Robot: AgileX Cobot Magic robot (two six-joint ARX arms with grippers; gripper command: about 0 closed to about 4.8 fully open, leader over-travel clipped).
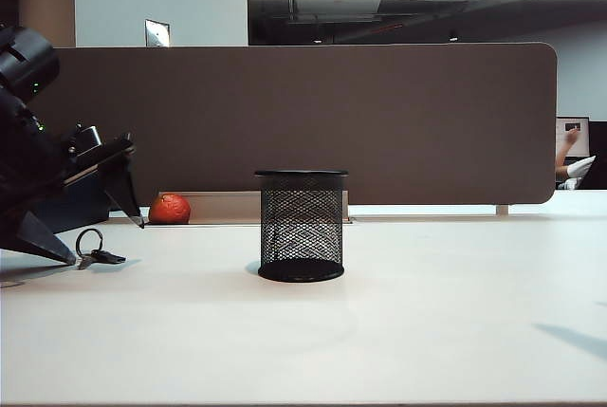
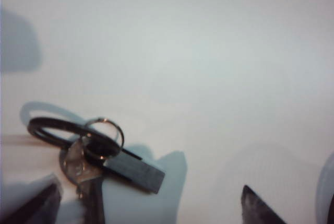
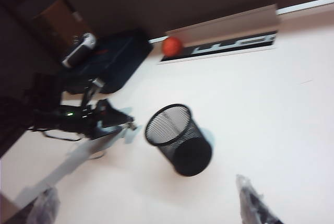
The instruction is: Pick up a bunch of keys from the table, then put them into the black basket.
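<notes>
My left gripper (image 1: 95, 227), jaws wide, hangs over the small round metal key ring with dark keys (image 1: 95, 253) lying on the white table (image 1: 398, 331) at far left, left of the upright black wire-mesh cylindrical basket (image 1: 302, 227), while my right gripper (image 3: 151, 203) hovers wide open above.

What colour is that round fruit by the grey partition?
The round fruit is orange-red, clearest in the exterior view.

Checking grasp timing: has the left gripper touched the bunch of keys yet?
Not yet. In the exterior view the open left gripper straddles the bunch of keys on the table; the left wrist view shows one fingertip right beside the keys.
</notes>
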